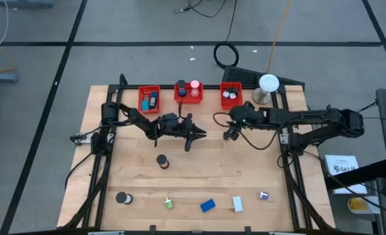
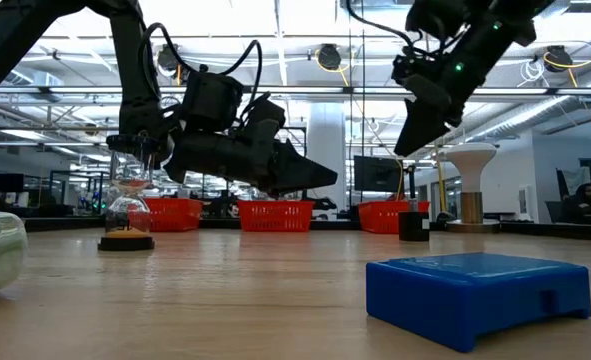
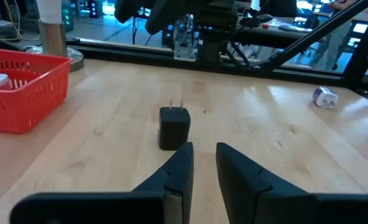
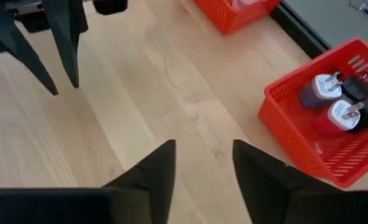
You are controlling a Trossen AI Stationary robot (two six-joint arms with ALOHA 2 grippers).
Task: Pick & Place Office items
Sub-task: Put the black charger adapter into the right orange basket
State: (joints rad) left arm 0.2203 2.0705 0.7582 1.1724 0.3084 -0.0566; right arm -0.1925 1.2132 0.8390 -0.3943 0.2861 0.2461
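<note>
A small black charger block (image 3: 174, 127) stands on the wood with its two prongs up, also seen in the low view as the black charger (image 2: 412, 225). My left gripper (image 3: 203, 152) is open just short of it, low over the mid table (image 1: 196, 138). My right gripper (image 4: 203, 167) is open and empty, hovering above the charger area (image 2: 407, 145), near the right red bin (image 4: 324, 109). Loose items lie along the near edge: a blue block (image 1: 208, 205), a white piece (image 1: 238, 204), a green bit (image 1: 169, 203), a black-capped hourglass (image 1: 122, 198) and a small plug (image 1: 264, 195).
Three red bins sit along the far edge: the left bin (image 1: 149, 99), the middle bin (image 1: 188, 92) and the right bin (image 1: 231, 95); each holds items. A white dome lamp (image 1: 268, 85) stands at the far right. A small hourglass (image 2: 128, 215) stands left of centre. Bare wood lies between the arms and the near row.
</note>
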